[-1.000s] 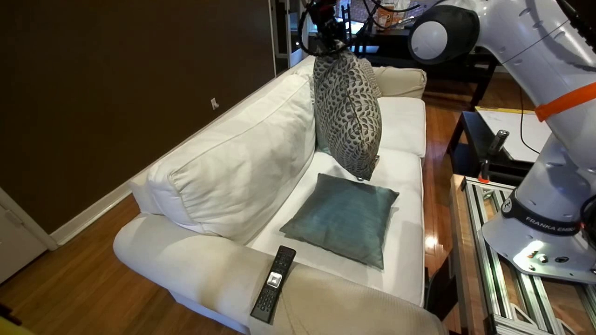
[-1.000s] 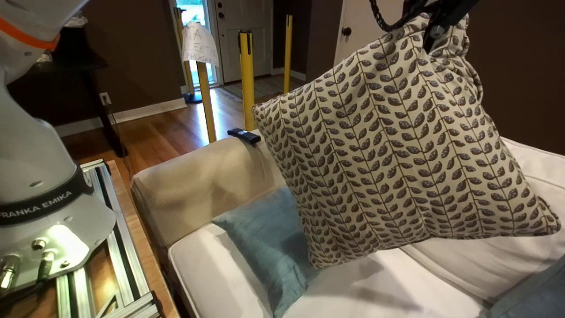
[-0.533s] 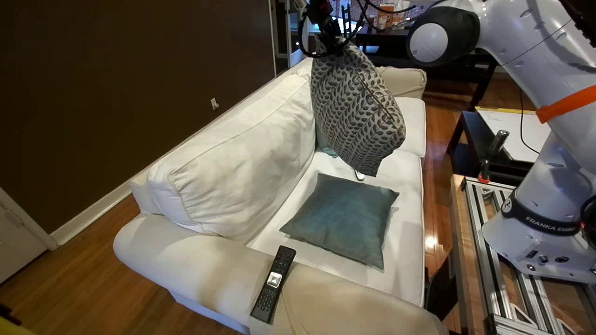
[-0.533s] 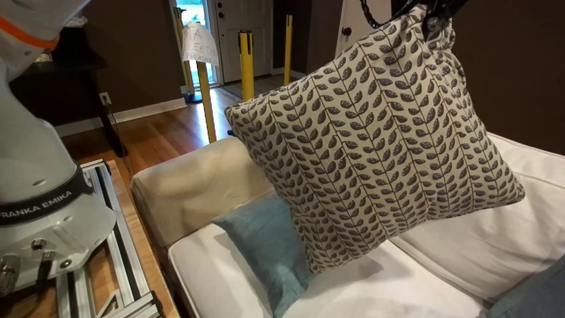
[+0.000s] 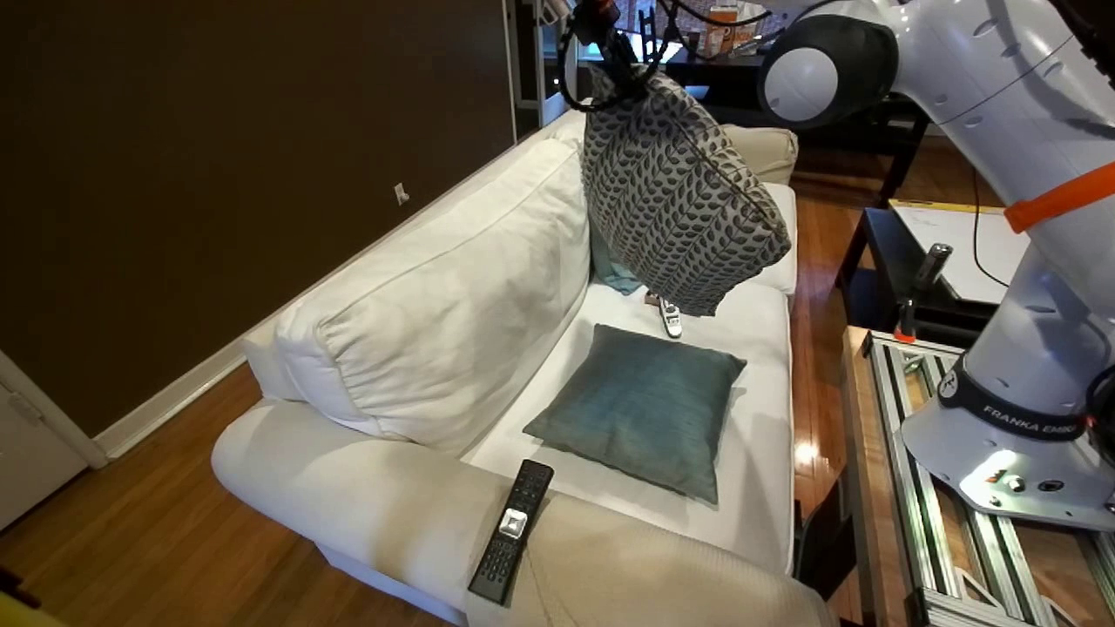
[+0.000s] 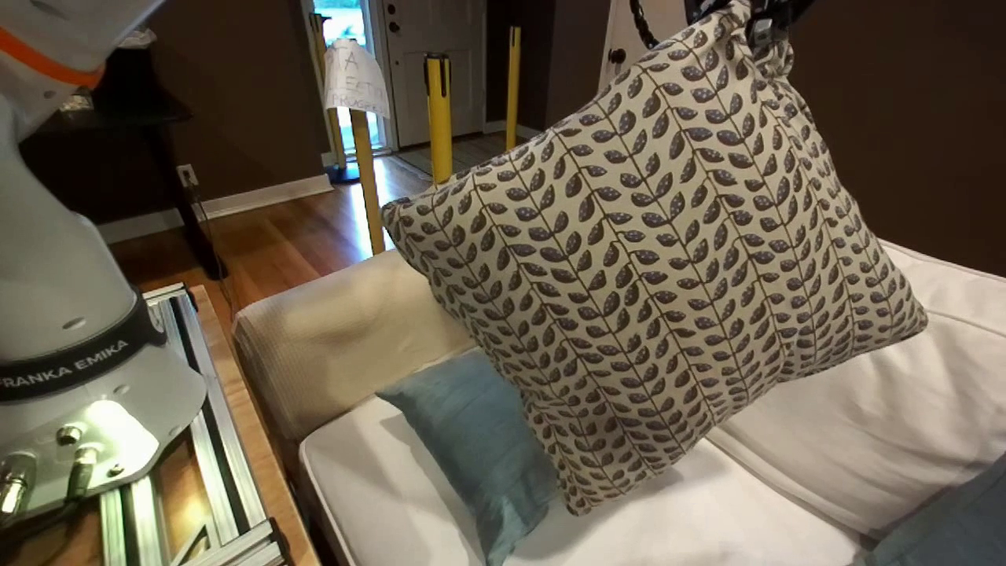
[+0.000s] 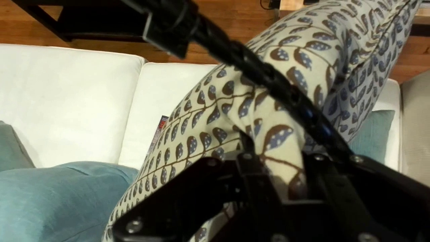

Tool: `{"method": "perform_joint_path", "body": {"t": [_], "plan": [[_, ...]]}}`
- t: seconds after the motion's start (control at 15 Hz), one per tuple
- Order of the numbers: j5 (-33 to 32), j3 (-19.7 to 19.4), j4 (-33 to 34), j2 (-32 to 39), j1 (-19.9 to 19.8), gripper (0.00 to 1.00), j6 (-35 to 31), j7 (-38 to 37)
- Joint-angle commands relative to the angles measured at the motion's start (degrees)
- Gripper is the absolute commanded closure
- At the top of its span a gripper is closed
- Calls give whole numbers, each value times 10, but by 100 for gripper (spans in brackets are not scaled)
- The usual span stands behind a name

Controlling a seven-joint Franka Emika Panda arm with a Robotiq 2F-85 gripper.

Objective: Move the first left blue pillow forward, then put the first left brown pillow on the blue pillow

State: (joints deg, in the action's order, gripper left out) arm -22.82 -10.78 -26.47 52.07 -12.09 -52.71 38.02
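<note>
The brown pillow [image 5: 679,192], cream with brown leaf sprigs, hangs tilted in the air over the sofa seat in both exterior views. My gripper [image 7: 278,151] is shut on its bunched upper edge, cloth pinched between the dark fingers [image 7: 248,144]. The plain teal blue pillow [image 5: 645,409] lies flat on the seat cushion by the near sofa arm. In an exterior view the hanging pillow [image 6: 668,259] covers part of that blue pillow [image 6: 471,440]. A corner of the blue pillow [image 7: 373,134] shows right of the held pillow in the wrist view.
Another teal pillow [image 6: 951,519] rests farther along the sofa, against the backrest [image 5: 462,287]. A black remote [image 5: 512,531] lies on the sofa arm. A small white object [image 5: 670,318] sits on the seat. The robot's wooden bench [image 5: 858,418] stands along the sofa's front.
The held brown pillow has risen a little and turned, its one side corner swinging out toward the sofa's front. The white object on the seat has come into fuller view. The blue pillow has not moved.
</note>
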Motion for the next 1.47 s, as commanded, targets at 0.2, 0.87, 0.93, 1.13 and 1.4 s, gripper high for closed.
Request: {"method": "perform_joint_path", "body": {"t": [0.2, 0.87, 0.93, 1.13, 1.4], "plan": [[-23, -2, 6, 22, 25, 95, 68, 112], [35, 29, -173, 21, 39, 95, 76, 125], [49, 36, -186, 19, 37, 95, 69, 116], [103, 60, -178, 30, 30, 95, 68, 80], [189, 94, -155, 42, 15, 95, 67, 19]]}}
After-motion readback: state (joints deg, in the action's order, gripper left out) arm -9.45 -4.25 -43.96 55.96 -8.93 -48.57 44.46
